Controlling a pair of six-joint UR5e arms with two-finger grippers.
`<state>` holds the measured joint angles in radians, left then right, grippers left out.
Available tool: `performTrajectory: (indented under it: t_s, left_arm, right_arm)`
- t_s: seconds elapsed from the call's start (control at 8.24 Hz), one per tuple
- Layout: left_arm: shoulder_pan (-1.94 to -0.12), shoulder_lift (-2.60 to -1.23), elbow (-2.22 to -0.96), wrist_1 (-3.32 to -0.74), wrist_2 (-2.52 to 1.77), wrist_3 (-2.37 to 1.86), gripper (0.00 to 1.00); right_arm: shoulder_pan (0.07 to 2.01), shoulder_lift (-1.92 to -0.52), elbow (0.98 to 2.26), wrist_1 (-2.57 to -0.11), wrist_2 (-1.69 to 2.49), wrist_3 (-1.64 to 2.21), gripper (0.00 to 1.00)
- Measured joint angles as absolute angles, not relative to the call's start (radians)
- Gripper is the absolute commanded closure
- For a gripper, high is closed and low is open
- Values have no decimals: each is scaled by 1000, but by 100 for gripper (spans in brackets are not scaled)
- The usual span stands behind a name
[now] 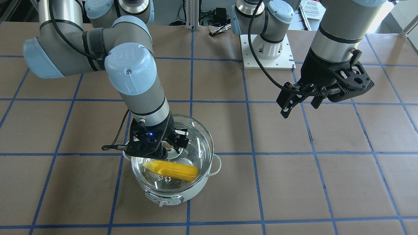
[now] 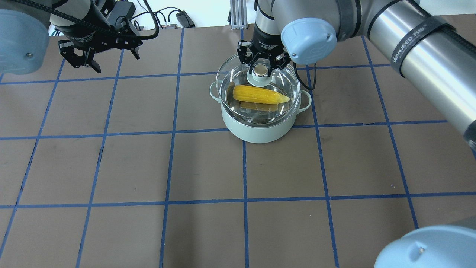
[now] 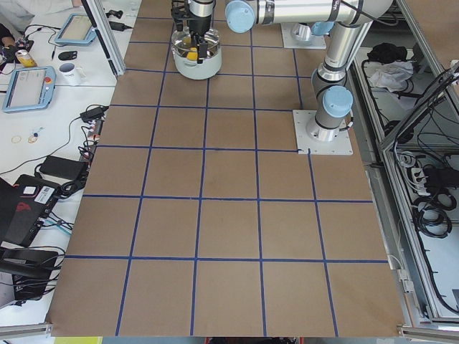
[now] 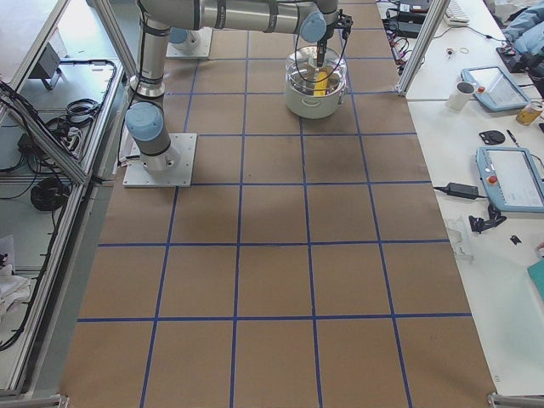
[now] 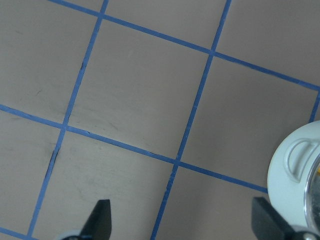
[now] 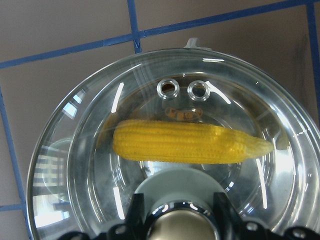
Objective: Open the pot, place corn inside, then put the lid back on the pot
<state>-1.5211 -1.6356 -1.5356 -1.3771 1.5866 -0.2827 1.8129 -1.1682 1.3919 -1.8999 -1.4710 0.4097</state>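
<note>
The pot (image 2: 260,130) stands by the middle of the table's far edge. The lid (image 1: 199,143) appears just above its rim, not quite seated, and the corn (image 2: 260,95) lies inside. The right gripper (image 2: 262,69) clamps the lid's knob. The left gripper (image 1: 300,109) hovers spread and empty near the far left corner. Replacing the lid looks under way; next, lower squarely and release.

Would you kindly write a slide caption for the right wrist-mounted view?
Right hand grasping the clear lid, with the corn seen through the glass beneath.
</note>
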Motion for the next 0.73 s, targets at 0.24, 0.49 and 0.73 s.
performTrajectory:
  t_s: [0.24, 0.49, 0.73]
  left_arm:
    - [-1522, -1634, -1533, -1389, 1636, -124, 0]
    - [-1540, -1640, -1534, -1391, 1656, -54, 0]
    - [-1589, -1643, -1535, -1391, 1650, -45, 0]
  right_arm:
    - [1816, -1165, 1411, -1918, -1473, 420, 90]
    - [1816, -1163, 1420, -1921, -1476, 415, 90]
    - [1816, -1161, 1422, -1921, -1476, 411, 89]
